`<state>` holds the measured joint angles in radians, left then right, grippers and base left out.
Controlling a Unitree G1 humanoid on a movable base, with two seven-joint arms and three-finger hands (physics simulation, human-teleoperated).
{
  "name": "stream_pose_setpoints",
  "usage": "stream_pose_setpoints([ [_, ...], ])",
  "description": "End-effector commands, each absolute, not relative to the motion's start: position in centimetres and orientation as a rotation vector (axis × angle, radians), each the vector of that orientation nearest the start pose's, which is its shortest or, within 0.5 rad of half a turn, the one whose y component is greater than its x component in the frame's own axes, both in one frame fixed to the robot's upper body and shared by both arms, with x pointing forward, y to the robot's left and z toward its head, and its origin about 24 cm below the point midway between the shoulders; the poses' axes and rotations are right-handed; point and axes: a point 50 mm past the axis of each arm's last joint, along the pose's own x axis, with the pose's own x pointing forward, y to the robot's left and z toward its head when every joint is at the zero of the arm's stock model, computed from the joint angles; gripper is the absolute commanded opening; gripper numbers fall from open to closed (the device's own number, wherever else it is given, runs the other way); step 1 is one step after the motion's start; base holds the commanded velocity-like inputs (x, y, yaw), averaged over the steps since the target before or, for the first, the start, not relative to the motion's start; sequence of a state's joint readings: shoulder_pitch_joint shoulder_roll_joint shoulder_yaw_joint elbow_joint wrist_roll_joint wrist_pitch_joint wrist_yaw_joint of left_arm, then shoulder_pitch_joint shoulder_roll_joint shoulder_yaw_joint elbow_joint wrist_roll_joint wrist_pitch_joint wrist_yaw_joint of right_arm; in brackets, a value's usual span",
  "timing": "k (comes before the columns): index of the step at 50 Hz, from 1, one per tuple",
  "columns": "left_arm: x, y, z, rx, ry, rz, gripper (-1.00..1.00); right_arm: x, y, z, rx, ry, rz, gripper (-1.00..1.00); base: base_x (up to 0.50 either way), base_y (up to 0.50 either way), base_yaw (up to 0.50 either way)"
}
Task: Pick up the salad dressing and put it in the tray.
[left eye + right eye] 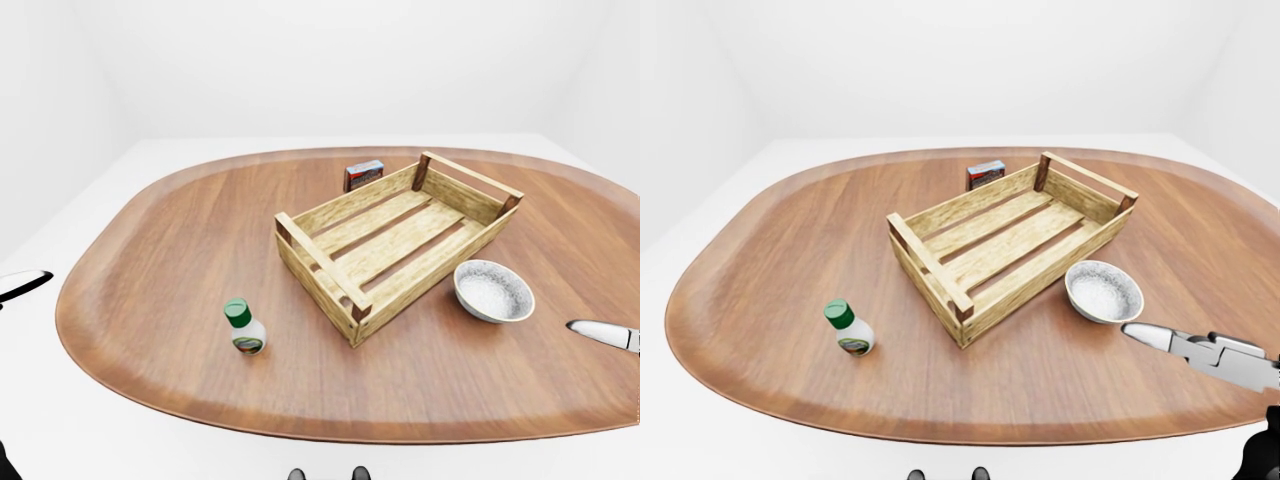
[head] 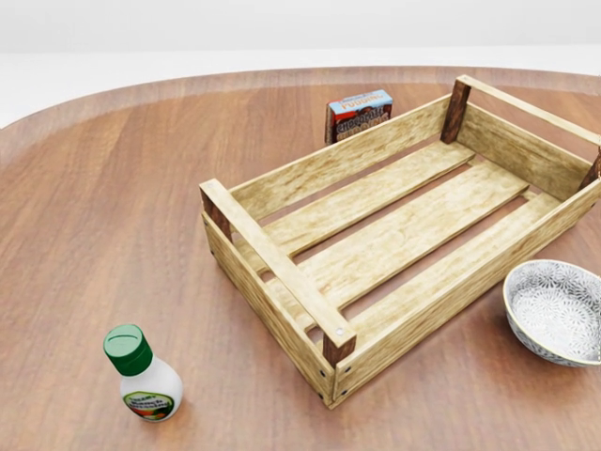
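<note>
The salad dressing (image 2: pixel 143 376) is a small white bottle with a green cap. It stands upright on the brown table, at the lower left of the head view. The tray (image 2: pixel 272 266), an empty slatted wooden crate, lies diagonally to the right of the bottle, a short gap away. My right hand (image 1: pixel 1140 334) comes in from the right edge of the right-eye view, beside the bowl, with its fingers stretched out and holding nothing. Only a sliver of my left hand (image 1: pixel 24 284) shows at the left edge of the left-eye view, far from the bottle.
A patterned grey bowl (image 2: pixel 556 310) sits just right of the tray's long wall. A small red and blue box (image 2: pixel 359 113) stands behind the tray's far wall. The oval table's (image 1: pixel 150 380) near edge curves below the bottle.
</note>
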<state>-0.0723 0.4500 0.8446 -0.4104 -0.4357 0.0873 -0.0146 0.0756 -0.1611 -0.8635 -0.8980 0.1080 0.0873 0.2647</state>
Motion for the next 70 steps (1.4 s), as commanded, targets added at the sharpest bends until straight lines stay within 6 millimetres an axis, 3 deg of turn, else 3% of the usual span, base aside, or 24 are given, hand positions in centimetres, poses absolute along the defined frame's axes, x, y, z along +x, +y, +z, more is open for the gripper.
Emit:
stream_pose_setpoints([
  [1, 16.9, 34.6, 23.0, 0.139, -0.692, 0.562, 1.00, 12.6, -27.4, 23.0, -0.538, -0.678, -0.449, 1.00, 0.50, 0.19, 0.00],
  [9, 17.0, 34.6, 22.9, 0.137, -0.686, 0.558, 1.00, 13.1, -27.7, 22.3, -0.544, -0.632, -0.460, 1.00, 0.50, 0.21, 0.00],
  [17, 17.4, 34.7, 22.4, 0.136, -0.661, 0.556, 1.00, 12.1, -28.5, 22.2, -0.364, -0.700, -0.408, 1.00, 0.50, 0.06, 0.00],
  [34, 17.6, 34.8, 22.1, 0.132, -0.645, 0.555, 1.00, 12.4, -28.0, 22.0, -0.406, -0.674, -0.403, 1.00, 0.50, -0.05, 0.00],
  [43, 17.5, 34.7, 22.2, 0.133, -0.650, 0.554, 1.00, 11.9, -27.3, 23.0, -0.421, -0.734, -0.400, 1.00, 0.50, -0.05, 0.00],
  [48, 17.5, 34.7, 22.2, 0.133, -0.649, 0.555, 1.00, 11.6, -28.4, 22.4, -0.334, -0.740, -0.465, 1.00, 0.50, -0.05, 0.00],
  [51, 17.5, 34.7, 22.2, 0.133, -0.650, 0.554, 1.00, 11.6, -28.8, 22.1, -0.317, -0.719, -0.465, 1.00, 0.00, 0.00, 0.00],
  [54, 17.6, 34.7, 22.2, 0.133, -0.650, 0.554, 1.00, 12.9, -28.3, 21.7, -0.474, -0.619, -0.483, 1.00, 0.02, 0.17, 0.00],
  [58, 17.5, 34.7, 22.2, 0.135, -0.650, 0.554, 1.00, 12.1, -29.1, 21.7, -0.324, -0.688, -0.466, 1.00, 0.03, 0.32, 0.00],
  [70, 17.6, 34.7, 22.1, 0.133, -0.645, 0.555, 1.00, 12.6, -29.2, 21.4, -0.336, -0.659, -0.472, 1.00, 0.00, 0.00, 0.00],
])
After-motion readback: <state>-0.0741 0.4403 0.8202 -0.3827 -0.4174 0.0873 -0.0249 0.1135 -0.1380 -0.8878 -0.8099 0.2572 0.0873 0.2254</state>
